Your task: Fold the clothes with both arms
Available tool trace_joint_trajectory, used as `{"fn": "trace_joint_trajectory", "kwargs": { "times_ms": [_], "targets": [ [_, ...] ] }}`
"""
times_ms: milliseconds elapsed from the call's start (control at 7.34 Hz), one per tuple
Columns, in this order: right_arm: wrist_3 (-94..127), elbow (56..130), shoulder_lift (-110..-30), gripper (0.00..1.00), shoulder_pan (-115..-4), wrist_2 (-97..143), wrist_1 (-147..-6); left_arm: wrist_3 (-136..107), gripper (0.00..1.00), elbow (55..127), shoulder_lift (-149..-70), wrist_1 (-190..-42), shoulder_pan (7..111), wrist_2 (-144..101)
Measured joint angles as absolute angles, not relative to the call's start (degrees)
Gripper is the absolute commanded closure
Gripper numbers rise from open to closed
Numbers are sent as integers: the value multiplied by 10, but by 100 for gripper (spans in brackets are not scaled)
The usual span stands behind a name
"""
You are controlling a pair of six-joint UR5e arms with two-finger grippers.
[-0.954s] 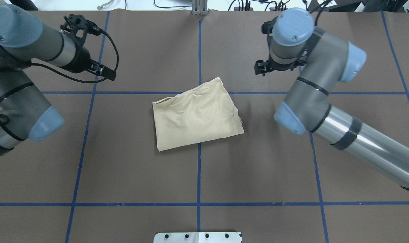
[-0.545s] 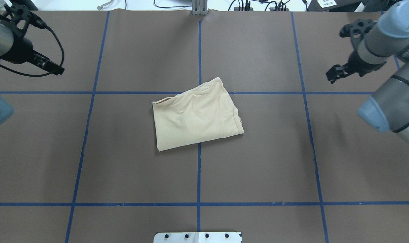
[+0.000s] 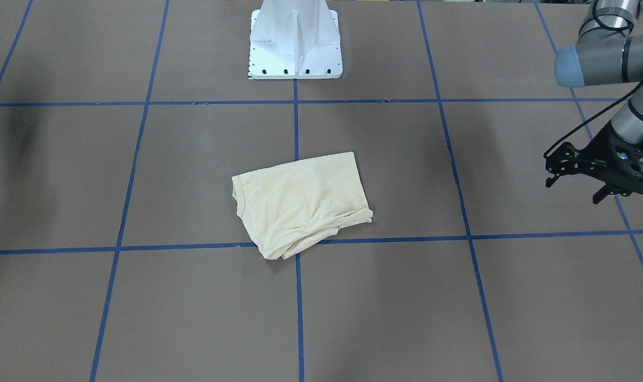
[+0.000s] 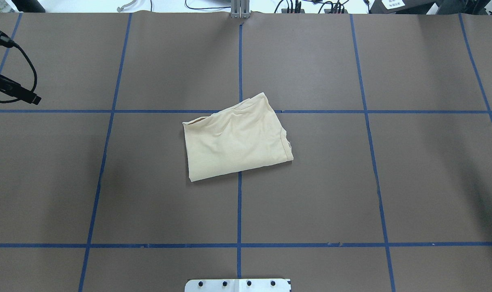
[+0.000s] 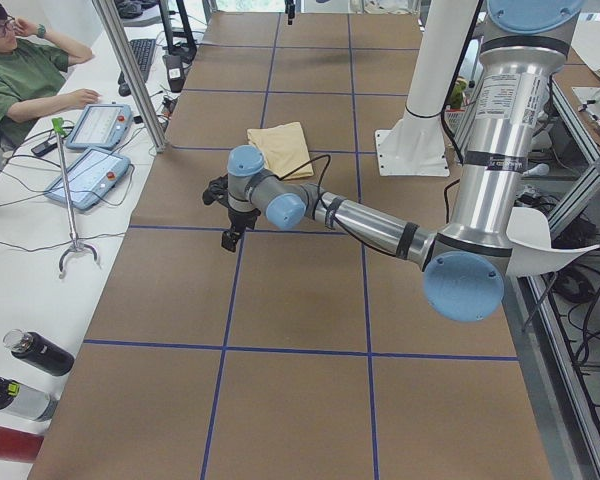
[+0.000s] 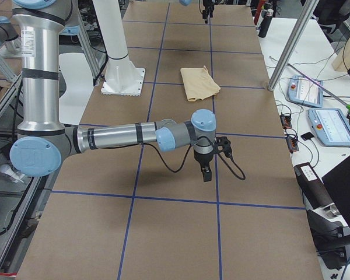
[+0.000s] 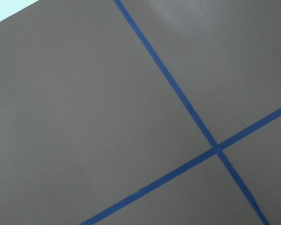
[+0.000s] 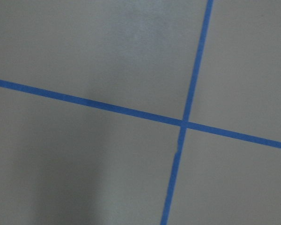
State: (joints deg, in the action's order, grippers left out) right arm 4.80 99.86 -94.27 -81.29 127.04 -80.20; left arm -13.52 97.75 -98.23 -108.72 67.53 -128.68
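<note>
Here, shirt (image 4: 236, 138): folded, central on the table (image 4: 331, 194), well apart from both grippers.
Handling: likely soft, light, limp.
Hold: probably its outer corners.
Left gripper (image 3: 599, 197): cannot tell whether open or closed.
Right gripper (image 6: 205, 173): equally unclear.

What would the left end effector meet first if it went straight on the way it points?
Probably the bare table near a blue tape crossing. The left end effector points downward, well away from the shirt.
</note>
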Motion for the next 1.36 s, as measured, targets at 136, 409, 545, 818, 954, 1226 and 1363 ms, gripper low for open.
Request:
{"fn": "trace_joint_trajectory", "kwargs": {
  "times_ms": [136, 409, 545, 818, 954, 1226, 1363],
  "targets": [
    [10, 1004, -956, 0, -853, 1289, -820, -121, 0, 973, -979, -1077, 712, -1327],
    [-9, 1020, -970, 0, -881, 1293, -862, -56, 0, 974, -978, -1004, 768, -1349],
    [-8, 1021, -975, 0, -884, 1293, -867, 8, 0, 974, -977, -955, 796, -1351],
    [-6, 1020, -979, 0, -885, 1296, -869, 68, 0, 966, -974, -877, 854, -1342],
    [-5, 1019, -979, 0, -885, 1297, -870, 75, 0, 963, -968, -862, 870, -1304],
    [-5, 1021, -979, 0, -885, 1312, -871, 78, 0, 962, -955, -855, 877, -1244],
    [-5, 1025, -979, 0, -885, 1338, -871, 79, 0, 964, -938, -855, 878, -1270]
  ]
}}
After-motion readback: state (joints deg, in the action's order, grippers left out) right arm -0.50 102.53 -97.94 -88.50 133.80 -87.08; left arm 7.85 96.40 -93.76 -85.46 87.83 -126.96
